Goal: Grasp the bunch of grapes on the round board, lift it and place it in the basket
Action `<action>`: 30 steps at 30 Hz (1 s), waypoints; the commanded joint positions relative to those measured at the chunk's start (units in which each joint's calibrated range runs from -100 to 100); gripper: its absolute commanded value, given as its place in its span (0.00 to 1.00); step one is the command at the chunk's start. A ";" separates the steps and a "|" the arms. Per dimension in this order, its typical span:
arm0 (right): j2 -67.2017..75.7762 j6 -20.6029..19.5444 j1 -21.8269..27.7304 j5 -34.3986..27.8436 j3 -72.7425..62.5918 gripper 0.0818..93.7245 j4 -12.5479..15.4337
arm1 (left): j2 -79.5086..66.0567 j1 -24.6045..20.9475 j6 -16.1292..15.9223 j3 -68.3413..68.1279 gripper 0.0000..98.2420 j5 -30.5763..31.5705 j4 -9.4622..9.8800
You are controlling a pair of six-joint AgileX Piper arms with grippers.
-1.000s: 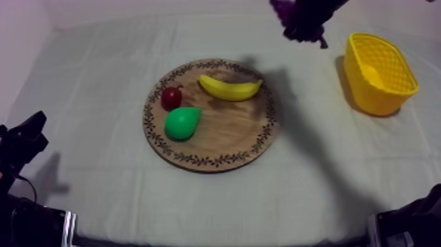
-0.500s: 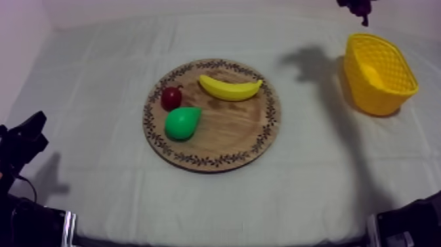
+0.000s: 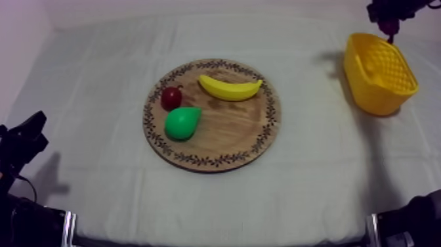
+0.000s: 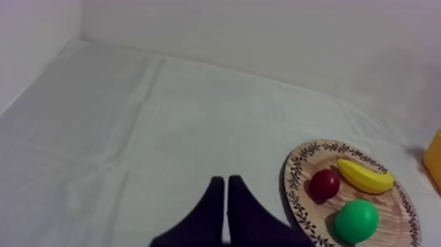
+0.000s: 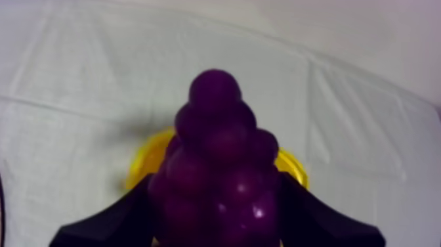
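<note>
Right gripper [image 3: 392, 14]: I am holding it above the far rim of the yellow basket [image 3: 375, 98], with its two black fingers [image 5: 125, 217] clamped round the bunch of grapes [image 3: 392, 29]
Bunch of grapes [image 5: 220, 164]: it is hanging in my right gripper [image 5: 220, 217], up over the basket; in the right wrist view the basket's yellow rim [image 5: 141, 161] is peeking out from behind and beneath the bunch
Left gripper [image 4: 226, 203]: I am keeping its fingers pressed together as a narrow wedge with nothing between them; it is resting low at my left side [image 3: 23, 141], well apart from the basket
Yellow basket: it is sitting on the grey-white cloth [image 3: 98, 66] at my right side
Wooden board [image 3: 230, 134]: it is lying flat on the cloth, well apart from the basket, off toward my left [image 4: 396, 205]
Banana [image 3: 230, 87]: it is lying on the board as the fruit nearest the basket [image 4: 364, 176]
Pear [image 3: 182, 123] and small red fruit [image 3: 172, 98]: they are sitting just beside each other, farther from the basket than the banana [image 4: 356, 221] [image 4: 325, 185]
</note>
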State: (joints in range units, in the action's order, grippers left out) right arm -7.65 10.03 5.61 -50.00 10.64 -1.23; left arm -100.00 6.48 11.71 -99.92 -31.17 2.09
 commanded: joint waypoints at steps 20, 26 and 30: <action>-11.48 6.15 2.45 4.17 9.49 0.38 3.62 | 0.00 0.00 -0.01 0.03 0.00 0.05 0.03; -15.97 6.78 2.56 4.90 7.25 0.52 3.57 | 0.00 0.00 -0.01 0.03 0.00 0.05 0.03; -17.70 7.32 2.58 5.59 6.38 0.67 3.27 | 0.00 0.00 -0.01 0.03 0.00 0.05 0.03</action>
State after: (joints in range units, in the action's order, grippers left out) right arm -25.17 17.34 8.16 -44.42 17.07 2.22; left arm -100.00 6.48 11.71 -99.92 -31.17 2.09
